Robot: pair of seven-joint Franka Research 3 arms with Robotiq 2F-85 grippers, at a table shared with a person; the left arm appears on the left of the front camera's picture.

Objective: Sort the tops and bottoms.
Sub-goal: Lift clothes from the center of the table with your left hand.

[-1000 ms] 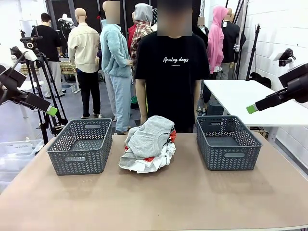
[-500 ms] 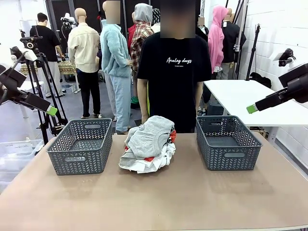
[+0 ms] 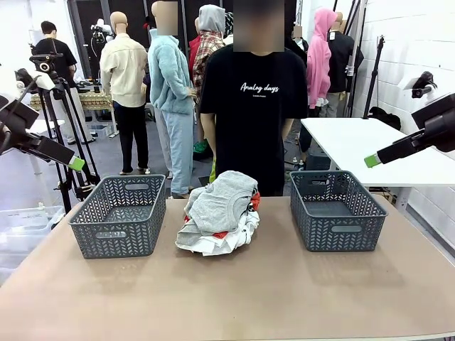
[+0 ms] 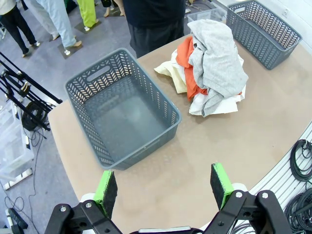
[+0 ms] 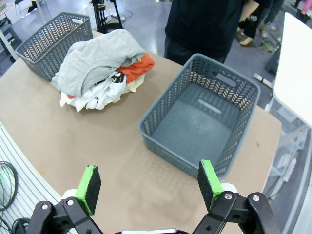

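Left wrist view first, near to far: what's there?

The left gripper [image 4: 163, 185] at the bottom edge, green pads wide apart and gripping nothing, hanging above the tan table [image 4: 204, 146]. Just beyond it, at 11 o'clock, is a grey lattice basket [image 4: 83, 117]. At 1 o'clock lies the pile of garments [image 4: 214, 83]. A grey garment [image 4: 217, 53] is draped on top, a red-orange garment [image 4: 184, 53] sits under it, and a cream garment [image 4: 170, 75] spreads out on the side toward that basket. Farthest off, at 2 o'clock of the pile, is the second basket [image 4: 265, 29].

And the right wrist view?

The right gripper [image 5: 148, 183] has its pads just as far apart, nothing held, over the table's near edge. The second basket is close at 1 o'clock and the pile at 11 o'clock. This angle catches a white garment [image 5: 105, 90] low in the pile with black print on it, which the left wrist angle doesn't catch; the print is too small to read. The first basket lies beyond, at 10 o'clock of the pile.

What does the front view add?

Height. Both grippers hang well above the table, at its 9 and 3 o'clock edges, seen side-on so the gap between the jaws can't be read there. The pile sits mid-table between the baskets, apart from both. At 12 o'clock behind it, a person in a black T-shirt [image 3: 252, 106] stands at the far edge.
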